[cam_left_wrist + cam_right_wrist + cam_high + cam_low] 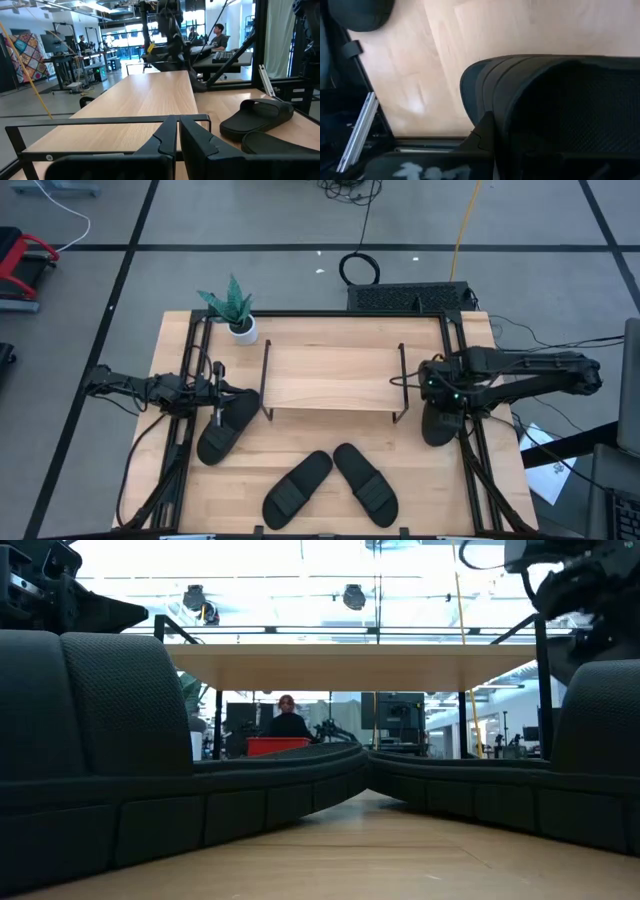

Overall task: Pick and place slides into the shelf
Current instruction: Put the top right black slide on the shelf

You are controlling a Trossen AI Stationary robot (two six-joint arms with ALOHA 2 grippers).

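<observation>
The shelf, a light board on a black wire frame, stands mid-table. Two black slides lie flat near the table's near edge. A third slide lies flat by the shelf's left end. My left gripper is shut and hovers above that slide's far end at the height of the shelf's top board, touching nothing. My right gripper is at the shelf's right end, shut on the fourth slide. My right gripper comes at the slide from above, pointing down. One finger stands outside the edge of the wide strap; the strap hides the other finger. Whether the slide is lifted clear, I cannot tell.
A small potted plant stands at the table's far left corner. Black frame rails run along the table's left and right sides. Bare tabletop lies between the shelf and the two near slides. People sit in the room beyond.
</observation>
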